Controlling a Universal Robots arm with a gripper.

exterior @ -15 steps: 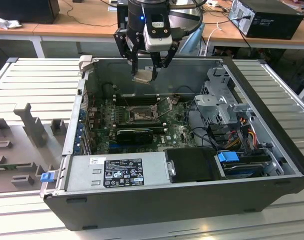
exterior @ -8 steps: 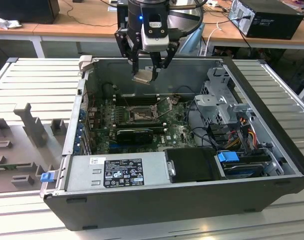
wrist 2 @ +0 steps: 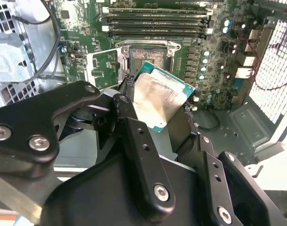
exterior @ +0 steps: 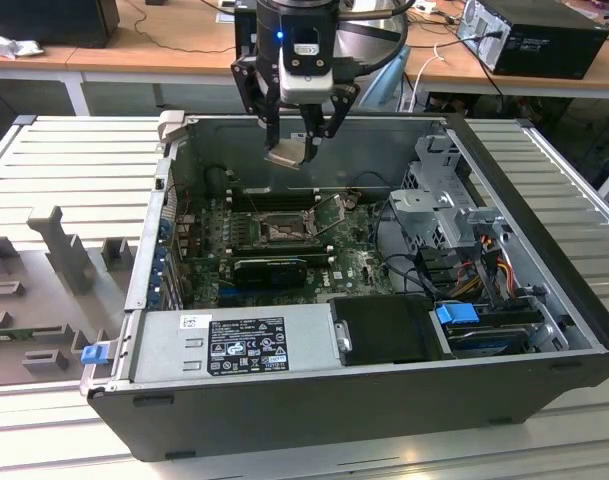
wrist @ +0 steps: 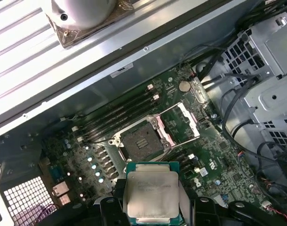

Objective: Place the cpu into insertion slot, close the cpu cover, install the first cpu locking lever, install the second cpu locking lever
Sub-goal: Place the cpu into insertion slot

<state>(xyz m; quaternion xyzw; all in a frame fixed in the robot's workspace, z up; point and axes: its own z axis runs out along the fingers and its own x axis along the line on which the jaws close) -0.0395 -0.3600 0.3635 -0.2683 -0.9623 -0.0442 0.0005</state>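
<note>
My gripper (exterior: 295,142) hangs above the back of the open computer case, shut on the cpu (exterior: 289,155) by two opposite edges. The chip is a flat square with a silver-grey face and green rim (wrist 2: 160,95), tilted a little, and it shows in both wrist views (wrist: 151,194). The insertion slot (exterior: 281,231) lies on the green motherboard below and slightly in front of the chip, a bare black square with a silver rim (wrist: 140,142) (wrist 2: 146,53). The cpu cover (wrist: 184,122) stands swung open beside the slot (wrist 2: 102,68). The chip is well clear of the board.
Memory slots (exterior: 272,198) run just behind the socket. A silver drive cage (exterior: 446,213) with cables (exterior: 482,262) fills the exterior view's right of the case. The power supply (exterior: 246,345) sits at the front. A grey moulded tray (exterior: 44,290) lies outside, on the exterior view's left.
</note>
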